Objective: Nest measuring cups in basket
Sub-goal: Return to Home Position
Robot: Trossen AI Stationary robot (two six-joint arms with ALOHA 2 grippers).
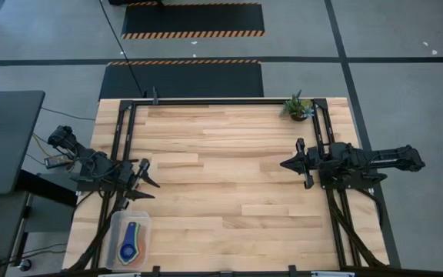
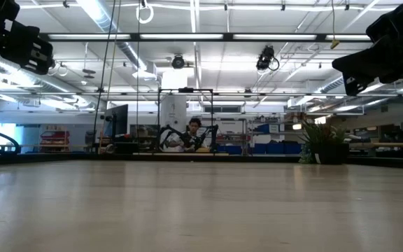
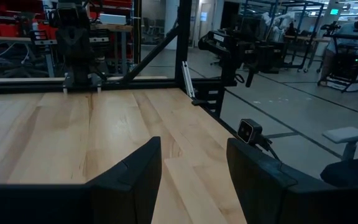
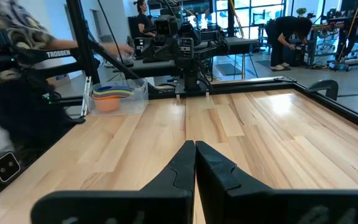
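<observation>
The basket (image 1: 129, 240), a clear bin, sits at the table's near left corner. The measuring cups (image 1: 131, 241) lie stacked inside it, with a blue handle on top and green and orange showing beneath. In the right wrist view the basket (image 4: 135, 99) stands far off, with the cups (image 4: 110, 94) inside it. My left gripper (image 1: 146, 178) hovers open above the table's left side, just beyond the basket; its fingers (image 3: 135, 180) stand apart over bare wood. My right gripper (image 1: 287, 163) is shut (image 4: 195, 155) above the right side, pointing left.
A small potted plant (image 1: 298, 106) stands at the far right corner, also seen in the low view (image 2: 320, 143). Black frame rails (image 1: 121, 138) run along the table's edges. A person (image 4: 5, 68) is close to the near left corner. Bare wood (image 1: 221, 169) lies between the arms.
</observation>
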